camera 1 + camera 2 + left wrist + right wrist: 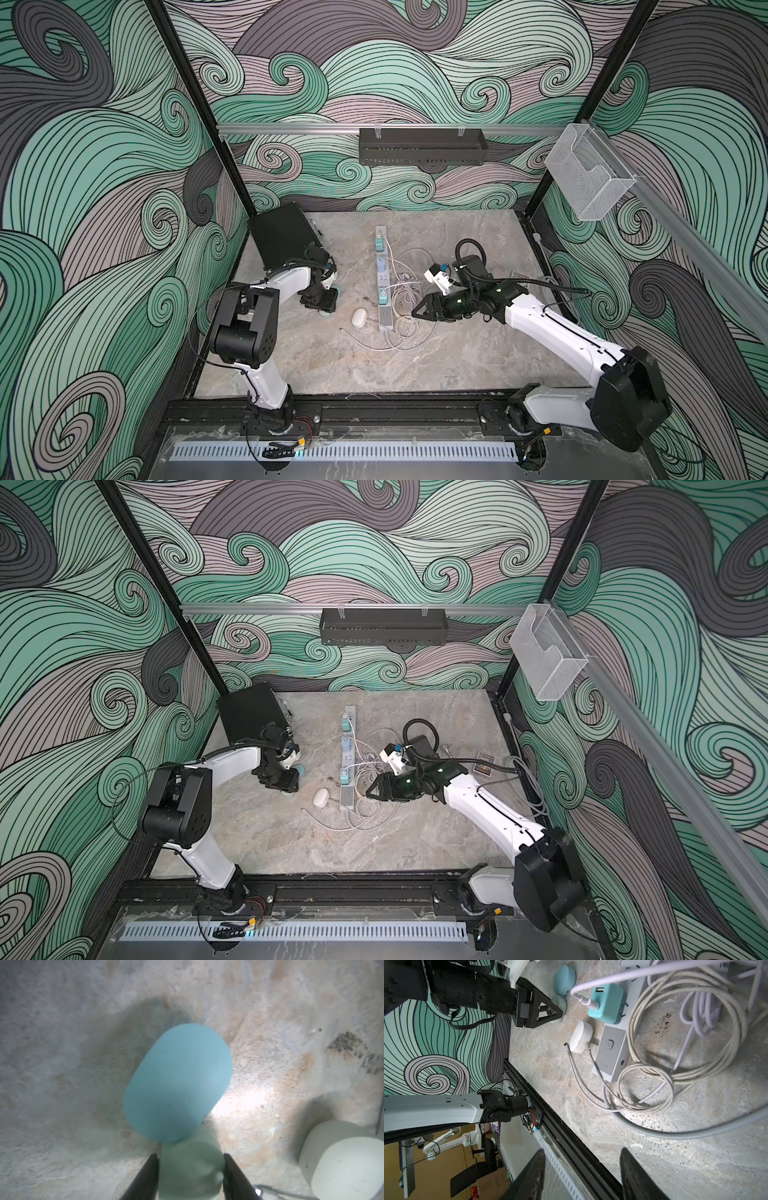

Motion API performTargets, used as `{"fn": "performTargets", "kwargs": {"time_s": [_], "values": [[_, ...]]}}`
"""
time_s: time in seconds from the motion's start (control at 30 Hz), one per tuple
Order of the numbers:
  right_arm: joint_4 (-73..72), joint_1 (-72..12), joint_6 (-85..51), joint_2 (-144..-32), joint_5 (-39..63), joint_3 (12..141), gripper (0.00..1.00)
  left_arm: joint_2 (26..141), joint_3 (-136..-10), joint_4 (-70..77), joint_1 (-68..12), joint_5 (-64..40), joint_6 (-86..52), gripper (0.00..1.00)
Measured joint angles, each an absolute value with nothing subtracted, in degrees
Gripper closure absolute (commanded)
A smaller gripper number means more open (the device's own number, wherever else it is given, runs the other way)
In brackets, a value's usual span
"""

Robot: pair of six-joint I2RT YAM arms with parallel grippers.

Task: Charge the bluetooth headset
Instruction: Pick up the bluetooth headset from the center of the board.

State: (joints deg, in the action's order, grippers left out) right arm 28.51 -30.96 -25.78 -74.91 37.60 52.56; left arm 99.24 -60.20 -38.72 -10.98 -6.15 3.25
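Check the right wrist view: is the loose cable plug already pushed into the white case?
No, the cable plug lies bare on the table beside the white case, not in it.

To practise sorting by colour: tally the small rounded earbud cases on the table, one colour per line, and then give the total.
white case: 1
blue case: 1
pale green case: 1
Total: 3

You'll see the pale green earbud case (191, 1167) just beside the blue case (178, 1082); the white case (580, 1036) (loose cable plug (565, 1044) just beside it) lies shut by the power strip (611, 1051).
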Motion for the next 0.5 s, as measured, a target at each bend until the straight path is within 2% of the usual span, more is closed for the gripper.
{"fn": "performTargets", "kwargs": {"time_s": [0.5], "values": [[28.5,-31.2,-26.0,-75.0,37.6,52.6,0.44,98.8,-60.2,-38.8,-11.0,-6.8,2.9,0.49]]}}
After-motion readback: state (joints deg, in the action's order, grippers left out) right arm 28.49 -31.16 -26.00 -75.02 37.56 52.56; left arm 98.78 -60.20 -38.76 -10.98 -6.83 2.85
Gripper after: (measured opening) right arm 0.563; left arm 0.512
